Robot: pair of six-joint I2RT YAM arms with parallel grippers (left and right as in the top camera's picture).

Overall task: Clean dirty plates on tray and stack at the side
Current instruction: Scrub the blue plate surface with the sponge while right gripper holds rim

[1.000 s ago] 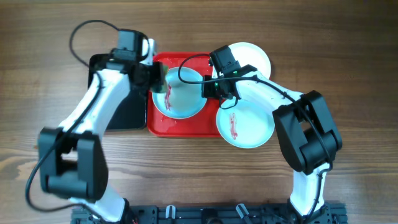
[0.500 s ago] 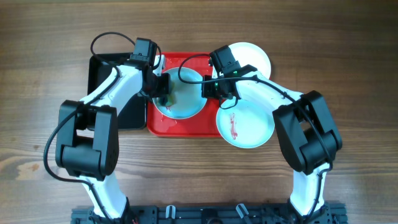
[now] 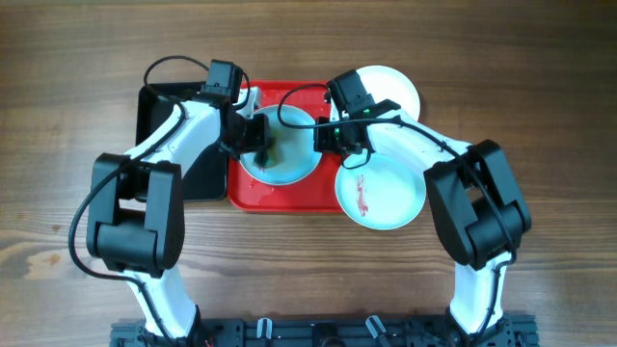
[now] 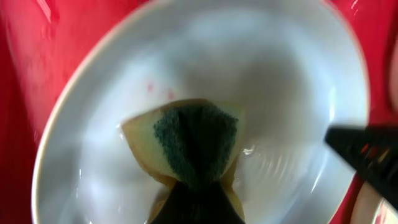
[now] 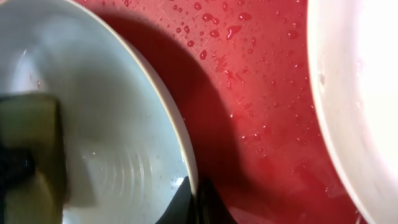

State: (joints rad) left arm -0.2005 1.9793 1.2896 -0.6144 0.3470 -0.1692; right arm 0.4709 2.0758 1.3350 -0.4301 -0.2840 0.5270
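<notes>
Brown wood-grain table (image 3: 540, 77), plain, seen from above. Red tray (image 3: 289, 196) sits centre, with a black tray (image 3: 154, 106) just beside its left edge.

Mint plate (image 3: 294, 166) lies flat inside the red tray, looks mostly wiped and wet, with faint red specks in the left wrist view (image 4: 267, 74).

Left gripper (image 3: 262, 145) is over the left part of that plate, its fingers pressed together on a sponge (image 4: 194, 140). The sponge is yellow with a green scrub patch, and it is pressed down on the plate's inside.

Right gripper (image 3: 335, 145) is at the plate's right rim. The right wrist view shows the fingertips (image 5: 194, 200) pinching the rim of the mint plate (image 5: 118, 124). Water drops show on the red tray floor (image 5: 249, 93).

Streaked plate (image 3: 386, 198), mint with a red sauce streak, lies near right and overlaps the tray's right edge. White plate (image 3: 397, 89) lies far right, partly under the right arm.

A pale plate edge shows at the right of the right wrist view. Cannot tell which plate it is.
</notes>
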